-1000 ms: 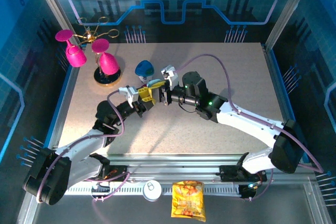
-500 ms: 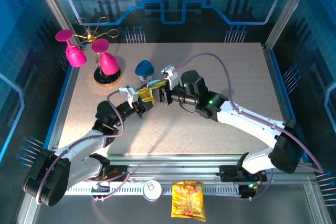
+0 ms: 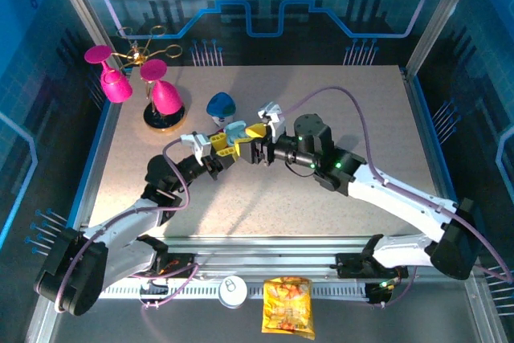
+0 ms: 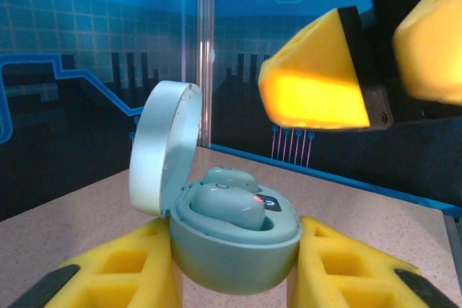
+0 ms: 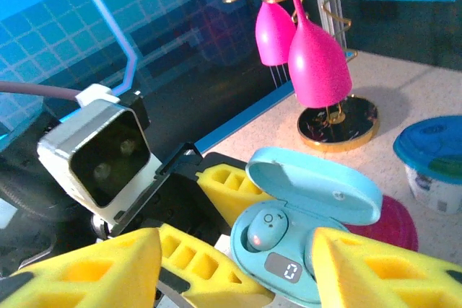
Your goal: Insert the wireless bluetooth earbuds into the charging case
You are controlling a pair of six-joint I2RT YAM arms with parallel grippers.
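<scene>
Left end effector [image 3: 225,144] pinches the case [image 4: 234,250] between ribbed yellow foam pads [image 4: 123,272]. Right end effector [image 3: 254,143], previously at the case, has drawn back rightward, jaws spread. Two smooth, pale blue-grey earbuds [image 4: 225,205] sit in the rounded, glossy case, with its lid [image 4: 162,149] hinged up.

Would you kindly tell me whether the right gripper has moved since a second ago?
Yes. The right gripper has drawn back to the right in the top view, away from the blue-lidded tub, which has stayed put.
</scene>
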